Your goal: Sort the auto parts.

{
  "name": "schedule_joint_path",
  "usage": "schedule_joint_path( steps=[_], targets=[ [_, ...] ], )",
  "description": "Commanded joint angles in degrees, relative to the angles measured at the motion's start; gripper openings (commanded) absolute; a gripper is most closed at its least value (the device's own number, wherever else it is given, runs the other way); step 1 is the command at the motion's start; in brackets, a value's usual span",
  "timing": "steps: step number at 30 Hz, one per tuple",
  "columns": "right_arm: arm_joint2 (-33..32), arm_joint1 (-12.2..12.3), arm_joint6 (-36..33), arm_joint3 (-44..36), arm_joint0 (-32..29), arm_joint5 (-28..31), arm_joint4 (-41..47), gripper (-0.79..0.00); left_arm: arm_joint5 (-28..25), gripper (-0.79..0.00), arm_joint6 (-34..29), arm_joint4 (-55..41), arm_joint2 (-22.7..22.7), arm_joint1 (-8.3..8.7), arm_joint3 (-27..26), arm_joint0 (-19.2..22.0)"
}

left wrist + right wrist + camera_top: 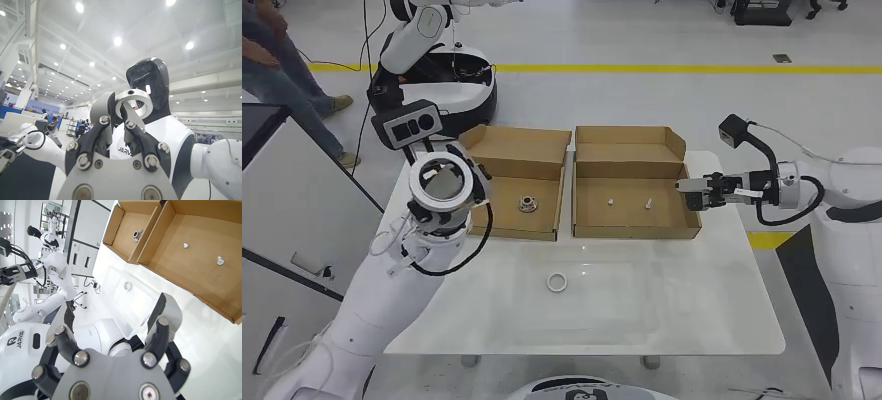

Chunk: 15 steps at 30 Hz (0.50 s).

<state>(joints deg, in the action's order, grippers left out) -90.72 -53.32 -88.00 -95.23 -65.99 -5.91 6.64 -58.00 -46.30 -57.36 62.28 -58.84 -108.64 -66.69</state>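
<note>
The left hand [118,106] is raised with its tips upward, pinching a metal collar [134,103]: one finger [133,115] passes through the bore, the other presses the outer rim. The collar is held tilted, bore axis slanting upward, with a small screw hole in its rim facing the wrist. The right hand [115,307] is spread and holds nothing, above the right box's [627,135] outer edge. Two small bolts [612,200] lie in that box; which way they point I cannot tell. The left box [512,140], touching it, holds a flanged hub [528,204], bore upward. A second ring [557,282] lies flat in a clear tray [132,302] on the white surface [662,310]. A sticker [143,321] on the tray is too small to read.
</note>
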Motion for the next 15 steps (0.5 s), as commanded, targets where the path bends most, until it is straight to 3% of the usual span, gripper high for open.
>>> schedule_joint_path(
  steps=[1,7,15],
  targets=[
    [0.0,0.0,0.0,0.0,0.0,0.0,0.0,0.000,0.0,-0.785,0.0,0.2,0.1,-0.19,-0.2,-0.2],
    [0.0,0.0,0.0,0.0,0.0,0.0,0.0,0.000,0.0,-0.785,0.0,3.6,0.4,-0.32,0.5,-0.5],
    [0.0,0.0,0.0,0.0,0.0,0.0,0.0,0.000,0.8,-0.785,-0.8,12.0,-0.6,0.91,2.7,-0.5]
  ],
)
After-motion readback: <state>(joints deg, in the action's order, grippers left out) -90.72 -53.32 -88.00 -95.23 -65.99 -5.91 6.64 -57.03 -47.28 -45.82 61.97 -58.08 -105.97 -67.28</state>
